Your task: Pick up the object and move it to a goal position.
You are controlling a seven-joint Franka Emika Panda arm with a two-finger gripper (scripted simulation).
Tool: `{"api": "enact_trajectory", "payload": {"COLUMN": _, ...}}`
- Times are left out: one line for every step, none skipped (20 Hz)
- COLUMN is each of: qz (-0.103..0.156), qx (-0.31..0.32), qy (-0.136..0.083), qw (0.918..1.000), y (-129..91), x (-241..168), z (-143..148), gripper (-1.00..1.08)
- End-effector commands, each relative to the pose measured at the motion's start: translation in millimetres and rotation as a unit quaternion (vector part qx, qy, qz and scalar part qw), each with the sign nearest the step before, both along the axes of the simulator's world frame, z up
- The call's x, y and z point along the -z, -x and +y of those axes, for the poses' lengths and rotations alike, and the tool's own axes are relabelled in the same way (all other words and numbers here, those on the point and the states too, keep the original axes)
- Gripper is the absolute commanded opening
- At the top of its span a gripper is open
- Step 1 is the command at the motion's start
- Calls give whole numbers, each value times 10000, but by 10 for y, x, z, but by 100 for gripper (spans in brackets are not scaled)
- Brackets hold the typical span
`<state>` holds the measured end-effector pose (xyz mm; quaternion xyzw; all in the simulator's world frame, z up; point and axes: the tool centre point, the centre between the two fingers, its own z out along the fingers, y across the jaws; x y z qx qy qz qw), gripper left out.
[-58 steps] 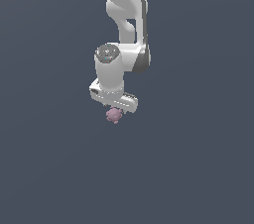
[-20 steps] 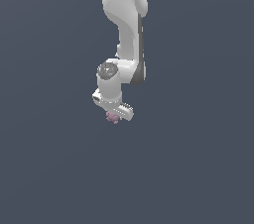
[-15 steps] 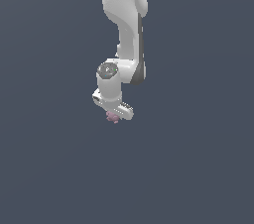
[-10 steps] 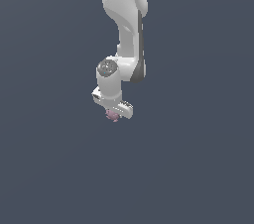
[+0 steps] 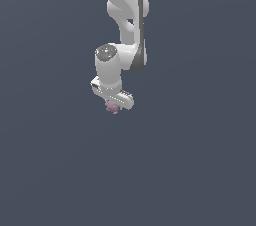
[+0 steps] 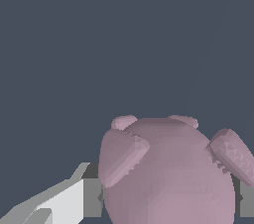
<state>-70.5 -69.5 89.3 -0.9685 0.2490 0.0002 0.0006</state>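
Supporting surface: flat, uniform dark slate-blue ground plane (image 5: 200, 170), matte, unmarked, filling both views. No edge or seam visible. Whether anything rests directly on it: cannot tell.

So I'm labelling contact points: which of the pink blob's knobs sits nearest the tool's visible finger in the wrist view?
The thick knob angling out of the pink blob: it nearly meets the finger. The other knobs sit farther away.

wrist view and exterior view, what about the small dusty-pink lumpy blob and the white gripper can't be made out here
- Exterior view: the dusty-pink lumpy blob is too small to show its shape; the white gripper covers its top.
- Wrist view: the blob is cut off by the frame edge, and it hides most of the fingers.
- No goal position marker shows in either view.
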Motion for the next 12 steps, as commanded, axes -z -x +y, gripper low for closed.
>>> {"api": "enact_trajectory", "payload": {"qz": -4, "qx": 1, "qy": -1, "qw": 10000, "y": 102, "x": -159, "z": -14, "gripper": -100}}
{"api": "enact_trajectory", "payload": {"qz": -4, "qx": 1, "qy": -1, "qw": 10000, "y": 147, "x": -229, "z": -21, "gripper": -100}}
{"api": "enact_trajectory", "payload": {"qz": -4, "qx": 2, "qy": -3, "qw": 10000, "y": 193, "x": -298, "z": -29, "gripper": -100}}
{"api": "enact_trajectory", "payload": {"qz": -4, "qx": 2, "qy": -3, "qw": 10000, "y": 238, "x": -368, "z": -35, "gripper": -100}}
{"api": "enact_trajectory", "payload": {"qz": -4, "qx": 2, "qy": -3, "qw": 10000, "y": 283, "x": -438, "z": -42, "gripper": -100}}
{"api": "enact_trajectory", "payload": {"qz": -4, "qx": 2, "qy": -3, "qw": 10000, "y": 327, "x": -509, "z": -49, "gripper": -100}}
{"api": "enact_trajectory", "payload": {"qz": -4, "qx": 2, "qy": -3, "qw": 10000, "y": 371, "x": -579, "z": -56, "gripper": -100}}
{"api": "enact_trajectory", "payload": {"qz": -4, "qx": 2, "qy": -3, "qw": 10000, "y": 413, "x": -645, "z": -63, "gripper": -100}}
{"api": "enact_trajectory", "payload": {"qz": -4, "qx": 2, "qy": -3, "qw": 10000, "y": 452, "x": -709, "z": -69, "gripper": -100}}
{"api": "enact_trajectory", "payload": {"qz": -4, "qx": 2, "qy": -3, "qw": 10000, "y": 489, "x": -769, "z": -76, "gripper": -100}}
{"api": "enact_trajectory", "payload": {"qz": -2, "qx": 3, "qy": -1, "qw": 10000, "y": 523, "x": -824, "z": -82, "gripper": -100}}
{"api": "enact_trajectory", "payload": {"qz": -2, "qx": 3, "qy": -1, "qw": 10000, "y": 555, "x": -877, "z": -88, "gripper": -100}}
